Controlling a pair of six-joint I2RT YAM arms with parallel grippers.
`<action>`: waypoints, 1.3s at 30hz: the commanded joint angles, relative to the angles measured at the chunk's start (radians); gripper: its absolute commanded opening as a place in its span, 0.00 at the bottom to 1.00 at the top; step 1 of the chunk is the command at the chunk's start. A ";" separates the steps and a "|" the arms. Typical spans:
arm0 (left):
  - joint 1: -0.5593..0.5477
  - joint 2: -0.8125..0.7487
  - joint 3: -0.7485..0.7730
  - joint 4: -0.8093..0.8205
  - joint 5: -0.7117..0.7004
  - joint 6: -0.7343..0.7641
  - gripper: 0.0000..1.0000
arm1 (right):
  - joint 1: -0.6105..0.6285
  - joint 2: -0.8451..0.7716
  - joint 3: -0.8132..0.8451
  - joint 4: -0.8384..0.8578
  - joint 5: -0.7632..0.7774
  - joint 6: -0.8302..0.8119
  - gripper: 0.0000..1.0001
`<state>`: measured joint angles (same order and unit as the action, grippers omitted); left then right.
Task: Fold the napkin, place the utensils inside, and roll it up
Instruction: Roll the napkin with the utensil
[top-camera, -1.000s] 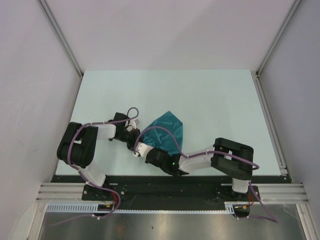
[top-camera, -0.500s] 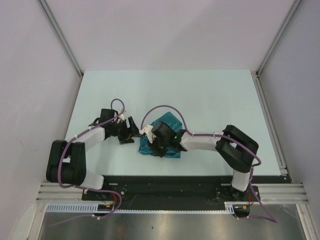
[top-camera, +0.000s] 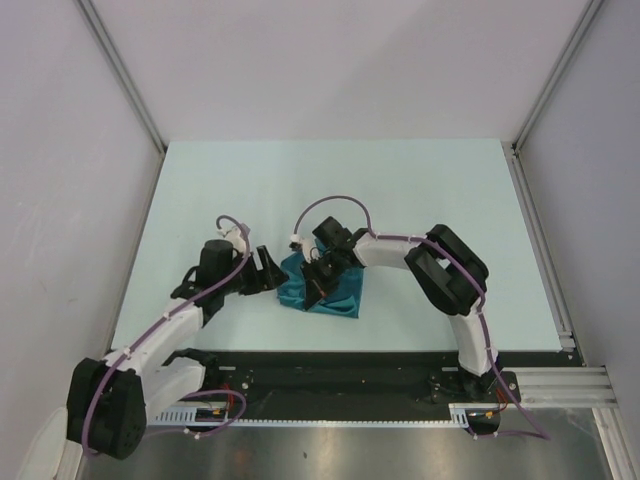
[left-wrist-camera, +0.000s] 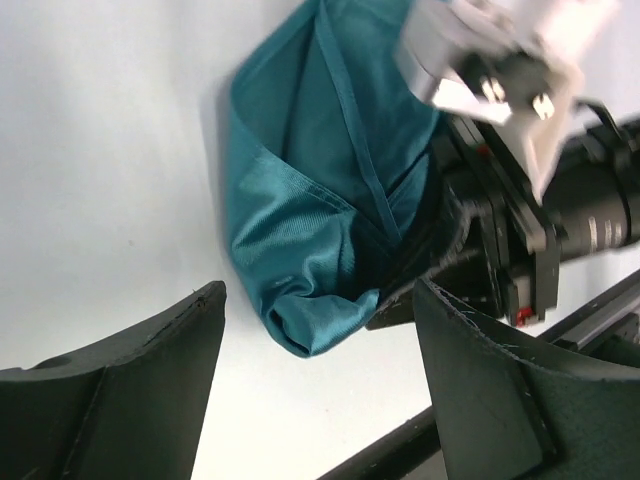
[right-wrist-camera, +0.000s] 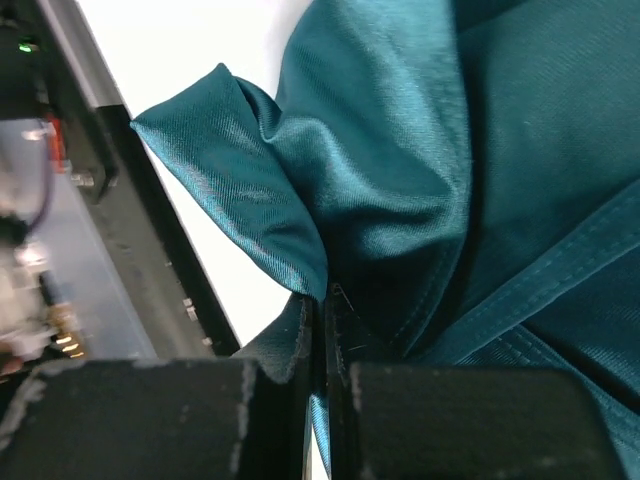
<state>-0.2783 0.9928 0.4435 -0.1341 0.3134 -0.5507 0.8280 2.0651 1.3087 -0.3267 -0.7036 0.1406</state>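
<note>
The teal napkin (top-camera: 330, 293) lies bunched and folded near the table's front middle, its folded corner showing in the left wrist view (left-wrist-camera: 310, 250). My right gripper (top-camera: 322, 281) is over the cloth's left part, shut on a pinched fold of the napkin (right-wrist-camera: 400, 160), which hangs between its two fingers. My left gripper (top-camera: 268, 272) stands just left of the cloth, open and empty, its fingers (left-wrist-camera: 140, 390) spread with bare table between them. The utensils are out of view.
The pale table (top-camera: 420, 200) is bounded by white walls on three sides. A black rail (top-camera: 330, 365) with both arm bases runs along the near edge, close in front of the napkin.
My left gripper has let go and opened, backing off to the cloth's left. My right gripper stayed shut on the napkin, almost in the same place.
</note>
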 joint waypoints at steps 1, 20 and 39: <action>-0.055 -0.029 -0.049 0.082 -0.039 0.000 0.79 | -0.038 0.062 0.061 -0.066 -0.158 0.063 0.00; -0.194 0.023 -0.152 0.295 -0.135 -0.011 0.57 | -0.089 0.174 0.110 -0.120 -0.208 0.106 0.00; -0.194 0.171 -0.126 0.226 -0.246 -0.022 0.00 | -0.101 0.161 0.100 -0.095 -0.203 0.129 0.03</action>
<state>-0.4690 1.1278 0.2775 0.1886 0.1585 -0.5789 0.7361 2.2181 1.4071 -0.4068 -0.9508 0.2684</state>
